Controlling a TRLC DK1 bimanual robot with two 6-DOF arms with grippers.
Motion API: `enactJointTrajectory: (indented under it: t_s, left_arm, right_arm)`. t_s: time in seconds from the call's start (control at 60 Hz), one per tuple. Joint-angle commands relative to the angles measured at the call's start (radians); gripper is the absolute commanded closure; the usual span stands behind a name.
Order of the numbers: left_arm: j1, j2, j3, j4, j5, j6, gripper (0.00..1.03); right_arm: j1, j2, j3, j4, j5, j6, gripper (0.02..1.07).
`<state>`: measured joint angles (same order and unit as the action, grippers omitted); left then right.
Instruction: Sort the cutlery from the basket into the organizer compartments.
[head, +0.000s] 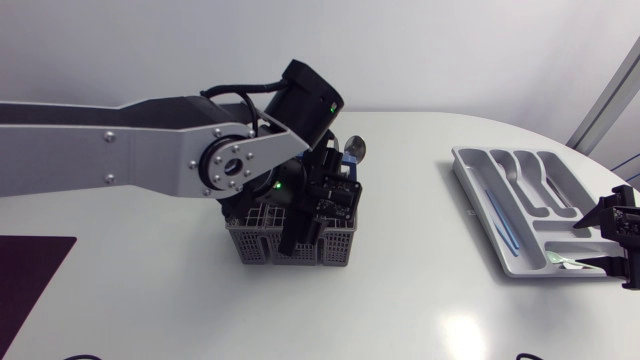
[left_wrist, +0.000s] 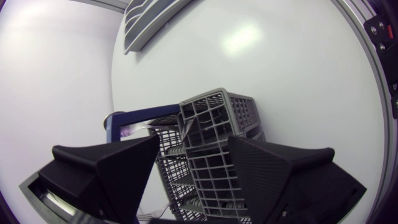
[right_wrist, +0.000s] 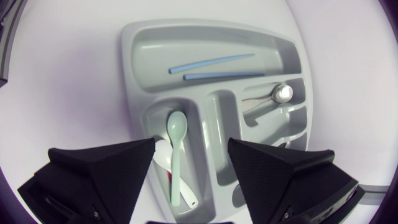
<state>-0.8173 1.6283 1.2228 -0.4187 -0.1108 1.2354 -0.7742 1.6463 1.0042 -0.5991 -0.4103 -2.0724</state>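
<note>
Left gripper (left_wrist: 191, 163) fingers wide over basket (left_wrist: 217, 115): descend straight, pinch one piece, stay clear of the grid. Right gripper (right_wrist: 191, 152) fingers wide above organizer (right_wrist: 186, 43).

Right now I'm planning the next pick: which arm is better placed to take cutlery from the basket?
Left. The left gripper hangs open over the basket; the right gripper is open over the organizer, well away.

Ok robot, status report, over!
Left tool open, at basket. Right tool open, above organizer. Neither holds anything. Nothing seen in the way.
</note>
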Motion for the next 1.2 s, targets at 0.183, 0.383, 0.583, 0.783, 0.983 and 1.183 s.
enactJointTrajectory:
  t_s: [0.183, 0.383, 0.583, 0.783, 0.983, 1.183]
  left_arm:
    - [-0.02, 0.067, 0.035, 0.041, -0.041, 0.049, 0.54]
    - [-0.023, 0.097, 0.029, 0.078, -0.07, 0.079, 0.66]
    - [-0.025, 0.114, 0.024, 0.113, -0.093, 0.095, 0.75]
    - [-0.022, 0.117, 0.006, 0.138, -0.105, 0.114, 0.86]
    - [-0.025, 0.122, -0.009, 0.155, -0.115, 0.119, 0.9]
    - [-0.022, 0.123, -0.02, 0.155, -0.116, 0.119, 0.92]
  right_arm:
    - [0.053, -0.189, -0.145, -0.062, -0.099, 0.017, 0.14]
    - [0.133, -0.333, -0.248, -0.087, -0.182, 0.11, 0.14]
    - [0.236, -0.476, -0.354, -0.099, -0.234, 0.213, 0.14]
    - [0.352, -0.606, -0.427, -0.091, -0.243, 0.333, 0.14]
    - [0.489, -0.695, -0.493, -0.027, -0.246, 0.505, 0.14]
    - [0.655, -0.792, -0.569, 0.117, -0.225, 0.739, 0.12]
